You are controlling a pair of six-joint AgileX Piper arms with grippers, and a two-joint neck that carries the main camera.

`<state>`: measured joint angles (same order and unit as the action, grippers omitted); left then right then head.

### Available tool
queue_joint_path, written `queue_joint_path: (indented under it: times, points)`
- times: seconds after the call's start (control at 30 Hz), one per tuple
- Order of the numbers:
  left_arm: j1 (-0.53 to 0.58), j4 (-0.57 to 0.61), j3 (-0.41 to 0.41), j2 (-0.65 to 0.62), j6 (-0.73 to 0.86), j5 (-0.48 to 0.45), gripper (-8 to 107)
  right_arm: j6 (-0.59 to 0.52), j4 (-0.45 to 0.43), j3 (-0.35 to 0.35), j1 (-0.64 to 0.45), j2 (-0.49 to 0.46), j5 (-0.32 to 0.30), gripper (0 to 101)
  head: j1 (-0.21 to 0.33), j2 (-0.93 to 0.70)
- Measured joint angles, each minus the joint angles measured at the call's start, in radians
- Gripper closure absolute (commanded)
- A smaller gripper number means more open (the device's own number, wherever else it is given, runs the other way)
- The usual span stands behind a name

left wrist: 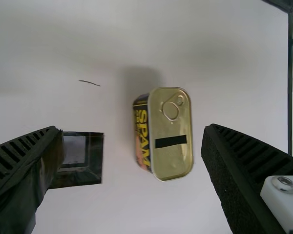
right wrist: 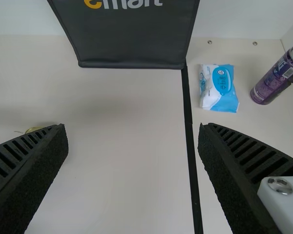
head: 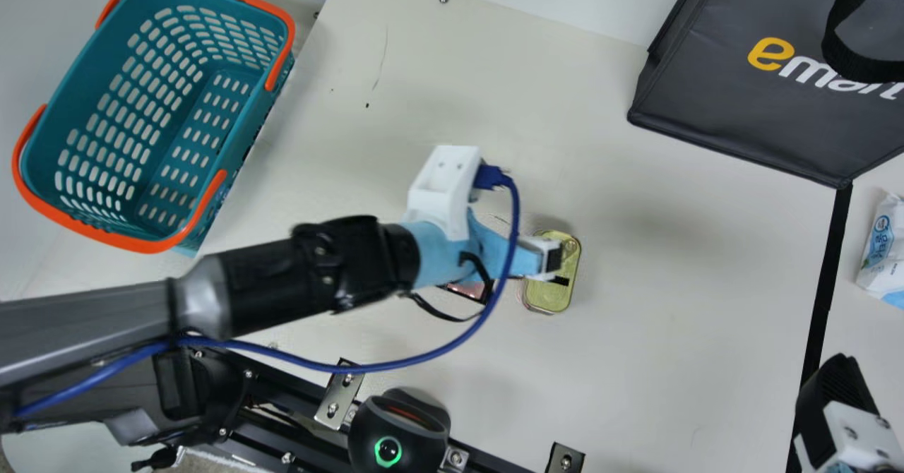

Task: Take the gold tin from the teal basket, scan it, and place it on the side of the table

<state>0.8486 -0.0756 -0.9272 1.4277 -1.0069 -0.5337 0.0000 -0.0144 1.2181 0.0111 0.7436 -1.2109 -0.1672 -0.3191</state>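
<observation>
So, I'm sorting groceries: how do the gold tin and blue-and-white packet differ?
The gold tin is rigid metal; the packet looks soft. The tin stands on its base; the packet lies flat. From the main view, the tin is left of the black line, the packet right. Both rest on the table.

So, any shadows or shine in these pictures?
Left wrist view: a soft shadow on the table beside the gold tin. Main view: a pale highlight on the left arm's silver collar, and a glowing green ring. Right wrist view: faint shading near the dark bag.
</observation>
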Motion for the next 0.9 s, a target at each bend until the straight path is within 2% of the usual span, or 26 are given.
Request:
queue_joint_path:
  times: [0.23,0.4,0.63,0.9]
  points:
    - [-0.133,0.122,0.088,-0.146,0.24,-0.028,9,0.0,0.0,0.0,0.0,0.0,0.0,6,0.0,0.0]
    - [-0.238,0.189,0.12,-0.243,0.416,-0.076,9,0.0,0.0,0.0,0.0,0.0,0.0,6,0.0,0.002]
    - [-0.387,0.176,0.098,-0.359,0.632,-0.182,9,0.0,0.0,0.0,0.0,0.0,0.0,6,0.0,0.0]
    - [-0.528,0.105,0.017,-0.471,0.781,-0.306,9,0.0,0.0,0.0,0.0,0.0,0.0,6,0.0,0.0]
